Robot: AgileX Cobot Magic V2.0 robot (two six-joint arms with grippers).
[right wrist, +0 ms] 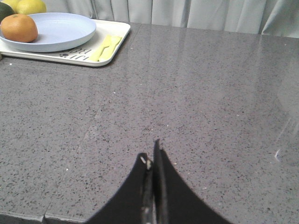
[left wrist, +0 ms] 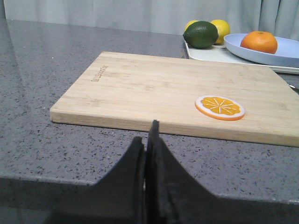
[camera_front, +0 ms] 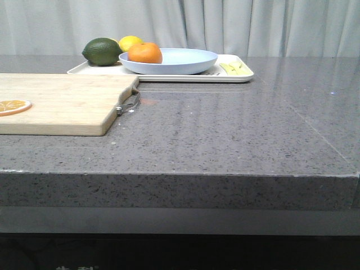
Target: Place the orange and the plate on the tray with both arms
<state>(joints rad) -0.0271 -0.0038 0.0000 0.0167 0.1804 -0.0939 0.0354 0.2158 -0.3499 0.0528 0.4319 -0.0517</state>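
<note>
The orange point(camera_front: 145, 53) lies in the pale blue plate point(camera_front: 185, 63), and the plate rests on the white tray point(camera_front: 239, 77) at the back of the table. The left wrist view shows the orange point(left wrist: 259, 41), the plate point(left wrist: 285, 55) and the tray point(left wrist: 210, 53) far off beyond the board. The right wrist view shows the orange point(right wrist: 18, 27), the plate point(right wrist: 65, 32) and the tray point(right wrist: 117, 39) far off. My left gripper point(left wrist: 146, 135) is shut and empty, near the table's front edge. My right gripper point(right wrist: 152, 156) is shut and empty, above bare table. Neither gripper shows in the front view.
A dark green fruit point(camera_front: 102, 51) and a yellow lemon point(camera_front: 130, 43) sit on the tray's left part, yellow strips point(camera_front: 233, 68) on its right. A wooden cutting board point(camera_front: 67, 104) with an orange slice point(camera_front: 12, 106) lies front left. Grey curtains hang behind.
</note>
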